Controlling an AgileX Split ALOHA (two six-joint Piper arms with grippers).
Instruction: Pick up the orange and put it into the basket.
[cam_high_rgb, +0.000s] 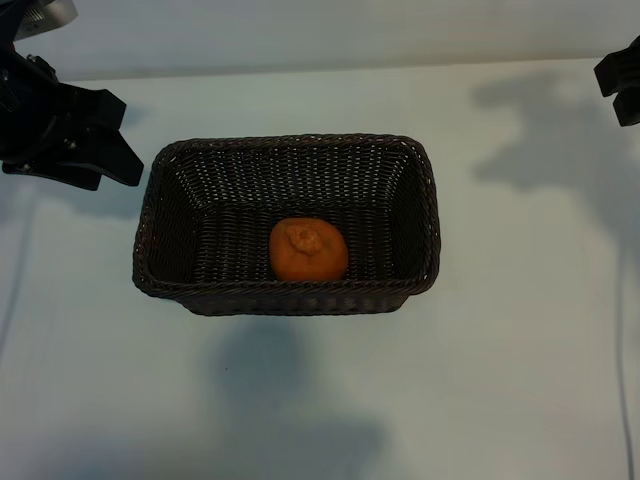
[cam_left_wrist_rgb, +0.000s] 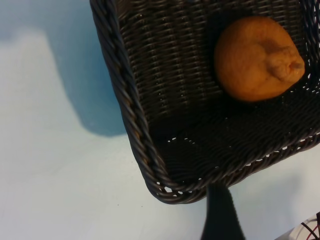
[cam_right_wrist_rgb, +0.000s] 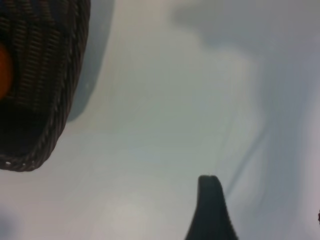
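1. Already done, by the look of it: orange (cam_high_rgb: 308, 250) sits inside the basket (cam_high_rgb: 160, 190), on its floor against the near wall, a bit right of centre, stem dimple up. Nothing touches it.
2. Step in hand, as I judge it: the drop is over and both arms hang clear. Next move needs little: no further pick, just keep arms off the basket so it isn't nudged.
3. Basket stands w/ its long side along the table (cam_high_rgb: 500, 380), about mid-table, upright.
4. Left gripper (cam_high_rgb: 85, 140): past the basket's far left corner, near the table's left edge, apart from the rim. Jaws stand fairly wide apart, holding nothing; left wrist view looks down on orange and basket corner w/ one fingertip (cam_left_wrist_rgb: 220, 215) over bare table.
5. Right gripper (cam_high_rgb: 622, 85): at far right corner of table, well apart from the basket. Jaws likewise parted wide and empty, touching nothing.
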